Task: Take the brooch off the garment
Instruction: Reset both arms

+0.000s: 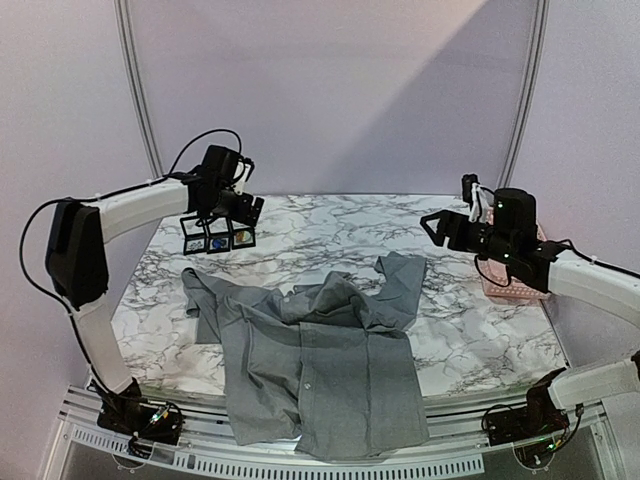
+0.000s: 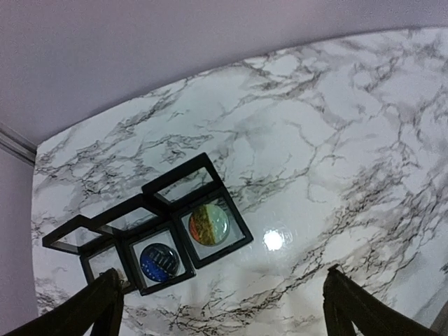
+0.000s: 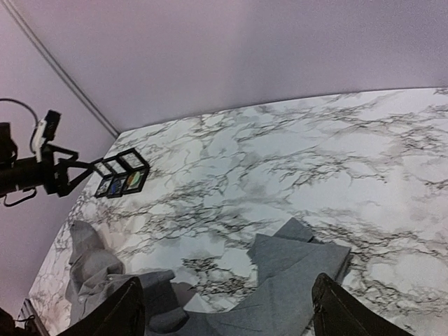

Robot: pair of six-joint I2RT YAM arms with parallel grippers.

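Shirt [image 1: 330, 370] lies rumpled at 6 o'clock on the table [image 1: 330, 225], its hem hanging over the near edge and a sleeve thrown toward the centre. I cannot pick out the brooch on it; a small pale dot [image 1: 308, 384] on the front looks more like a button.

At 3 o'clock the right hand [image 3: 229, 280] hangs high, fingers spread wide, holding nothing. At 10 o'clock the left hand [image 2: 222, 276] hovers wide open and empty over three black cases [image 2: 183, 245]. One holds a blue piece [image 2: 159, 261], one an orange-green piece [image 2: 208, 224], and the third a pale, silvery patterned piece.

Both hands are well apart from the shirt, so the brooch, I judge, is already off and the hands are drawing back.
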